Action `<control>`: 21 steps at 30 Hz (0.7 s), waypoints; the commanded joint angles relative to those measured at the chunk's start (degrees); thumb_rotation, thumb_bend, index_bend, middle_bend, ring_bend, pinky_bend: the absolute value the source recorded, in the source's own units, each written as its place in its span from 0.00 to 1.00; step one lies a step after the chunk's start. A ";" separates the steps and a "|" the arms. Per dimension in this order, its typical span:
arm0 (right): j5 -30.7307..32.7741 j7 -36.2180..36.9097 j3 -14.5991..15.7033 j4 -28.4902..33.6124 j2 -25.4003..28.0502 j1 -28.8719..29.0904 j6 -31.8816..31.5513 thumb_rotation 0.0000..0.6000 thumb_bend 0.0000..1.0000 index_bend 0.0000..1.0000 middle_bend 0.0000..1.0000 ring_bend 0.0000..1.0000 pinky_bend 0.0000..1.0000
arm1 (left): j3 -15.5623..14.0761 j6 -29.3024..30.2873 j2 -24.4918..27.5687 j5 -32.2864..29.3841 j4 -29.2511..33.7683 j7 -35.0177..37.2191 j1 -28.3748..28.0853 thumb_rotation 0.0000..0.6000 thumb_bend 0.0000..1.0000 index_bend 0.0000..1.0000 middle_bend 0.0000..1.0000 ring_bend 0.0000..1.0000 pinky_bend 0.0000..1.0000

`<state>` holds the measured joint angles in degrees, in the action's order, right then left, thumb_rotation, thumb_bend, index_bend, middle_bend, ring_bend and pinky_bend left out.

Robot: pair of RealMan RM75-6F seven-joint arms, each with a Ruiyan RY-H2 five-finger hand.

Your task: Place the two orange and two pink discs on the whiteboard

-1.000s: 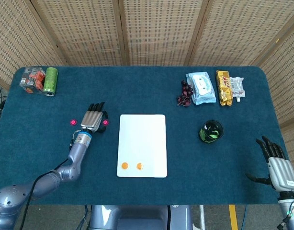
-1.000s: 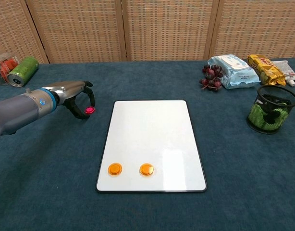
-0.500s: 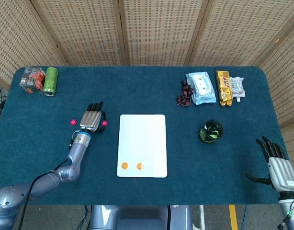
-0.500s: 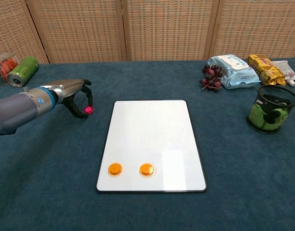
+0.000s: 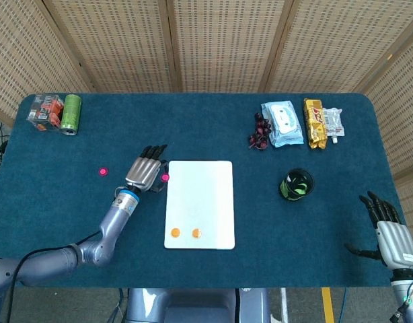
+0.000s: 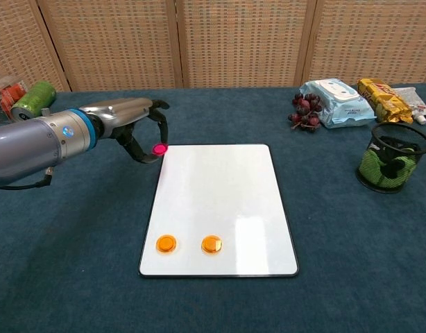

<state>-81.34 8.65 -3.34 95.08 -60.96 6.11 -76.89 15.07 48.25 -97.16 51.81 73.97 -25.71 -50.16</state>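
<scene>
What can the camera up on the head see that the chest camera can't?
Only the head view shows the right robot hand, open at the table's near right corner, and a second pink disc lying on the cloth. Only the chest view shows the left robot hand side-on, pinching its pink disc at the whiteboard's corner. Both show the two orange discs, the grapes and the green can.

whiteboard (image 6: 220,201) top bare, discs (image 6: 189,244) btm-left

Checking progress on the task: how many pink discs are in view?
2: one pink disc held by the left robot hand at the whiteboard's edge, the other pink disc on the table further left.
</scene>
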 commanded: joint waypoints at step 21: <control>0.50 1.35 -0.08 0.19 0.40 0.06 0.59 1.00 0.00 0.02 0.00 0.00 0.00 | -3.07 0.85 -7.37 -9.84 4.84 -12.13 -8.24 1.00 0.35 0.54 0.00 0.00 0.00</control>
<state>-80.85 10.00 -3.42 95.27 -60.55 6.17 -76.29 12.32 48.73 -104.86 42.15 78.33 -37.48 -58.37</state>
